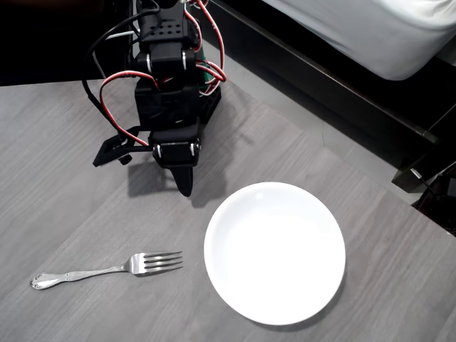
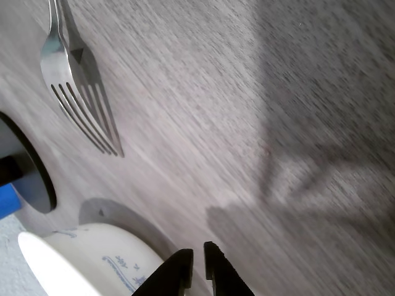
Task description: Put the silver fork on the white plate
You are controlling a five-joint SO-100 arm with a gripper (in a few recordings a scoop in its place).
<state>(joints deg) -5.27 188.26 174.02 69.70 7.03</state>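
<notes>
In the overhead view the silver fork (image 1: pixel 107 271) lies flat on the grey table at the lower left, tines pointing right toward the white plate (image 1: pixel 274 253). The plate sits bare at the lower middle. My gripper (image 1: pixel 187 187) hangs above the table behind both, fingers together in a point and holding nothing. In the wrist view the fork (image 2: pixel 77 86) is at the upper left, and the black fingertips (image 2: pixel 197 262) at the bottom edge are nearly touching, well apart from it.
The grey wood-grain table ends at a diagonal far edge (image 1: pixel 335 153), with a dark floor and white bedding beyond. In the wrist view a white dish rim with faint blue marks (image 2: pixel 92 262) and a dark oval shape (image 2: pixel 34 179) sit at the lower left.
</notes>
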